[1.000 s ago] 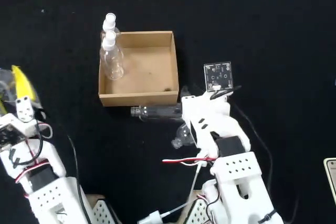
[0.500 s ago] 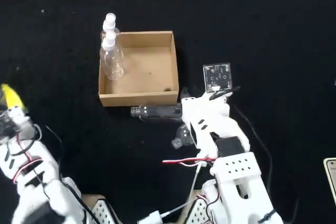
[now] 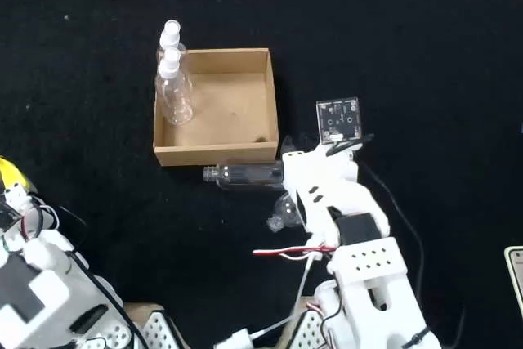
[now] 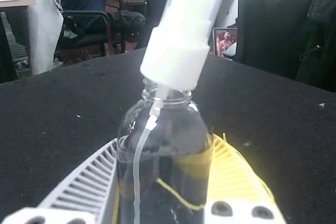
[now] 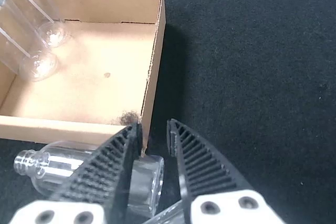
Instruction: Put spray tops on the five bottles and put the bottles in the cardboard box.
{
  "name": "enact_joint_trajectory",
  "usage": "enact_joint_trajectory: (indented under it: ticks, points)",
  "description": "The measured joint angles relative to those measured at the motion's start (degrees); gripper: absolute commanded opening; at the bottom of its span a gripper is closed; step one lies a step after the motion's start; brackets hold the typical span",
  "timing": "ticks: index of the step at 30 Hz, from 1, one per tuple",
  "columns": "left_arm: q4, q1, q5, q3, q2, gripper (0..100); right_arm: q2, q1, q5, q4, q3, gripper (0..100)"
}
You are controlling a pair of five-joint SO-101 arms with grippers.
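- The left gripper (image 4: pixel 168 141) is clenched round the belly of the held bottle (image 4: pixel 157 182), one white finger and one yellow on either side of the clear glass.
- A white spray top (image 4: pixel 182 30) sits tilted on that bottle's neck, with its thin tube hanging down inside (I cannot tell whether it is screwed on).
- From above, the left arm (image 3: pixel 33 284) sits at the table's 8 o'clock corner, well apart from the box.
- The cardboard box (image 3: pixel 216 154) stands on the black table (image 3: pixel 425 63), toward 11 o'clock from the middle.
- Two bottles with tops on stand against the box's 9 o'clock wall. The nearer capped bottle (image 3: pixel 174 91) is inside, and the farther capped bottle (image 3: pixel 170 38) is at the 10 o'clock corner.
- A lying bottle (image 3: pixel 245 174) with a bare neck rests on its side, just beside the box's 6 o'clock wall, neck pointing to 9 o'clock.
- The right gripper (image 5: pixel 155 129) hangs over that bottle's base by the box's 5 o'clock corner. Its ribbed jaws are a narrow slit apart and grasp nothing.
- A second bare bottle (image 3: pixel 282 214) lies at 6 o'clock of the first, partly under the right arm.
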Motion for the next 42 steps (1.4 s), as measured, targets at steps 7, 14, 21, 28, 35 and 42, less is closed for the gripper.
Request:
enact_joint_trajectory:
  ticks: [7, 14, 21, 28, 35, 42]
  points:
    - [-12.66, 0.00, 0.53, -0.88, 11.52, 3, 0.00, 0.00, 0.00, 0.00, 0.00, 5.7]
    - [-21.10, 0.00, 0.53, -2.29, 21.71, 3, 0.00, 0.00, 0.00, 0.00, 0.00, 5.7]
    - [-21.45, 0.00, 0.53, -4.40, 24.62, 3, 0.00, 0.00, 0.00, 0.00, 0.00, 5.7]
    - [-21.63, -0.44, 0.53, -4.48, 24.62, 3, 0.00, 0.00, 0.00, 0.00, 0.00, 5.7]
    - [-21.63, -0.44, 0.53, -4.48, 24.62, 3, 0.00, 0.00, 0.00, 0.00, 0.00, 5.7]
    - [-21.63, -0.44, 0.53, -8.26, 24.62, 3, 0.00, 0.00, 0.00, 0.00, 0.00, 5.7]
